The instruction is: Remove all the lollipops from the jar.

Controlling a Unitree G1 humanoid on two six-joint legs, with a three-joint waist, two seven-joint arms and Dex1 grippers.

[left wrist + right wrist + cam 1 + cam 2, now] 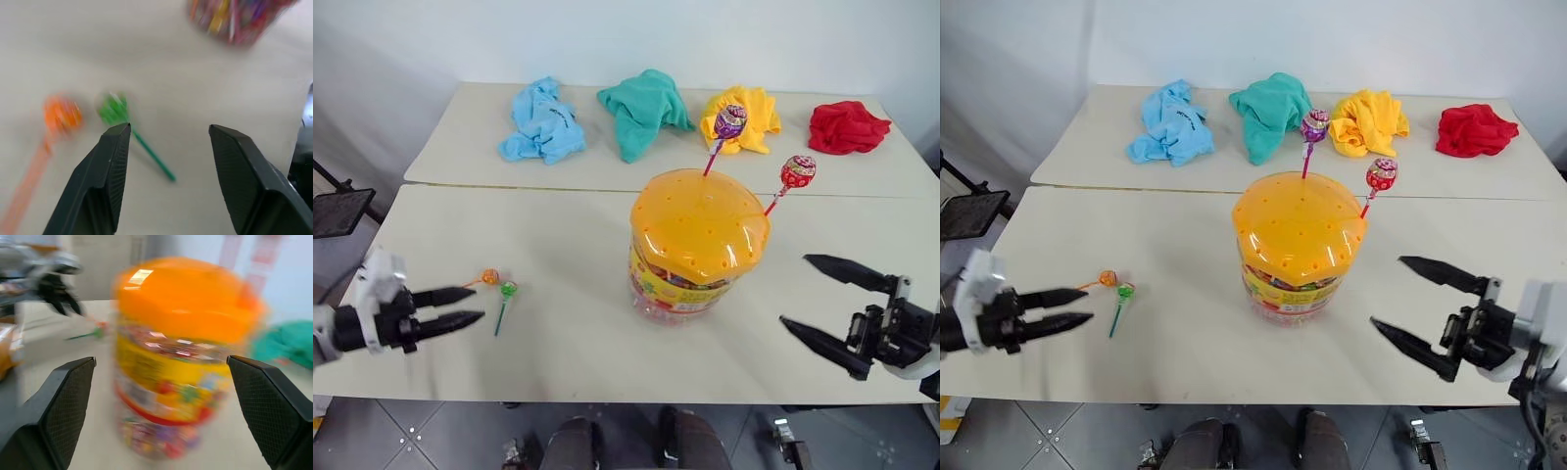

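Hovering low over the table (pixel 558 352), left gripper (pixel 468 305) has its fingers parted and empty; the orange lollipop (pixel 490 277) and green lollipop (pixel 508 289) lie just beyond its tips, likely set there to be clear of the jar (pixel 697 245). Right gripper (pixel 826 302) stands spread wide, empty, beside the jar and apart from it, probably on its way to take the red lollipop. Purple lollipop (pixel 729 121) and red lollipop (pixel 797 171) stand upright with sticks in the orange lid's (pixel 699 221) holes: two out, two left. Four cloths lie on the far table.
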